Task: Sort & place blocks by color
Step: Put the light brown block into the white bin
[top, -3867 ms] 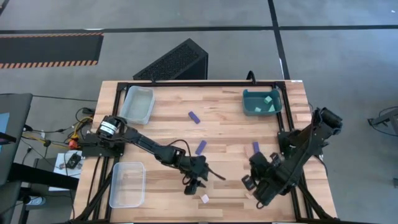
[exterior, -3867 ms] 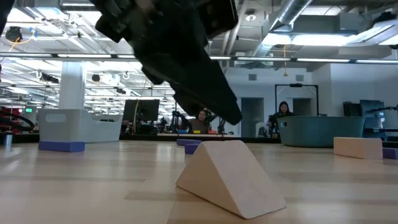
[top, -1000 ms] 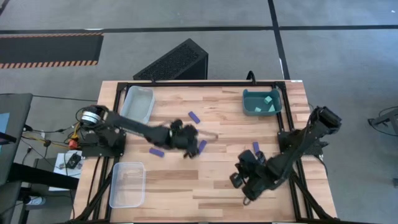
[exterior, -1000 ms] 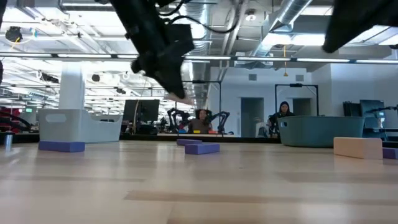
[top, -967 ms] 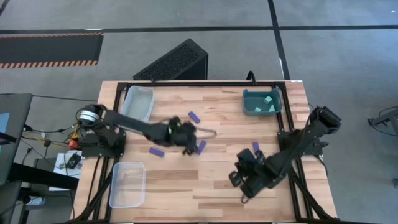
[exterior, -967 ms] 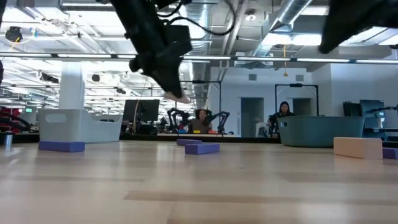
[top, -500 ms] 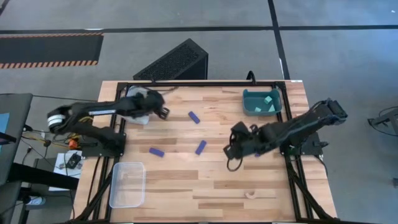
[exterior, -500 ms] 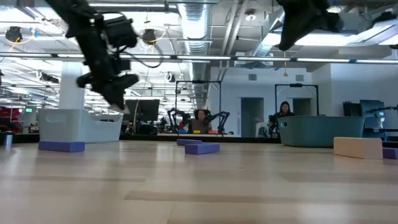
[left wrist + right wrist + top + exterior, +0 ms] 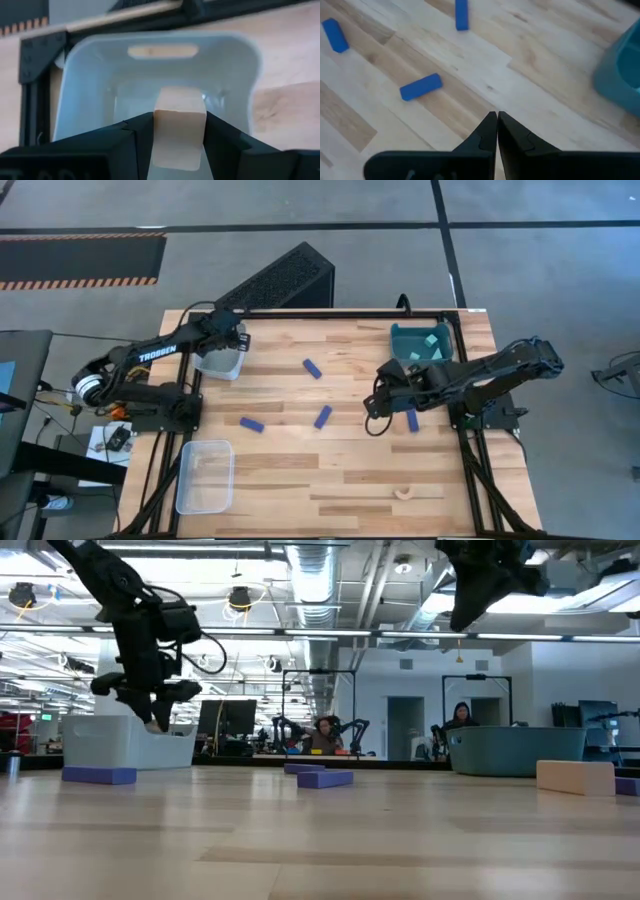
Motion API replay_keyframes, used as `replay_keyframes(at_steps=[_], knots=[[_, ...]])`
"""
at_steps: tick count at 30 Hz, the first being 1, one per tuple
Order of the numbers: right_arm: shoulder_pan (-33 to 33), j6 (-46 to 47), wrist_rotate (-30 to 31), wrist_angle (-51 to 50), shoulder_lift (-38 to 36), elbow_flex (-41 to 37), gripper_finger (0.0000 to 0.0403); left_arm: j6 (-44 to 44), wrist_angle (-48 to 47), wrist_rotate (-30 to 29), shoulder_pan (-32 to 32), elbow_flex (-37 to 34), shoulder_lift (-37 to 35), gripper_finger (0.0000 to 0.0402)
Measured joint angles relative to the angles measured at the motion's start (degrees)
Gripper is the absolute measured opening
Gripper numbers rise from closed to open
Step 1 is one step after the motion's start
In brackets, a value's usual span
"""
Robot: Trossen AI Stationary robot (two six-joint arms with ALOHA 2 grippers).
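Note:
My left gripper (image 9: 234, 340) hangs over the clear far-left bin (image 9: 215, 361), shut on a pale tan block (image 9: 179, 127); in the low view it (image 9: 153, 718) is above the bin (image 9: 125, 741). My right gripper (image 9: 378, 406) is shut and empty above the table's middle right (image 9: 496, 118). Dark blue bars lie flat on the table (image 9: 313, 368), (image 9: 323, 417), (image 9: 251, 423), (image 9: 412, 419). Another tan piece (image 9: 405, 493) lies near the near edge. Cyan cubes (image 9: 431, 340) sit in the teal bin (image 9: 400, 350). My left gripper pinches the tan block between its two fingers (image 9: 132, 135), one on each opposite side face (image 9: 159, 131). The block is lifted clear, with the clear bin's inside (image 9: 125, 100) showing behind it.
A second clear bin (image 9: 204, 476) stands at the near left corner. In the right wrist view three blue bars (image 9: 421, 86), (image 9: 461, 14), (image 9: 334, 35) lie ahead and the teal bin (image 9: 620, 70) is off to one side. A tan block (image 9: 575, 776) shows in the low view.
My left gripper has swung from the table's middle toward the far left, carrying the tan block over the clear bin. My right gripper has moved from the near right toward the far edge and the table's middle, rising.

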Motion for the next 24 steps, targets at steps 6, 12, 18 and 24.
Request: replay_keyframes(at_steps=[6, 12, 18, 24], knots=[[1.80, 2.50, -2.44, 1.85, 3.49, -0.03, 0.0010, 0.78, 1.19, 4.69, 3.80, -0.02, 3.43, 0.0148], [5.65, 5.66, -1.99, 2.01, 5.29, -0.03, 0.0015, 2.18, 1.45, 5.08, 4.20, -0.02, 4.59, 0.0187], [9.17, 5.92, -1.42, 3.37, 5.09, 0.01, 0.0014, 6.79, 4.19, 14.34, 3.11, 1.60, 2.66, 0.0226], [16.76, 5.66, -1.93, 3.48, 5.81, -0.65, 0.0005, 5.48, 14.12, 15.15, -6.55, 2.03, -4.57, 0.0213]])
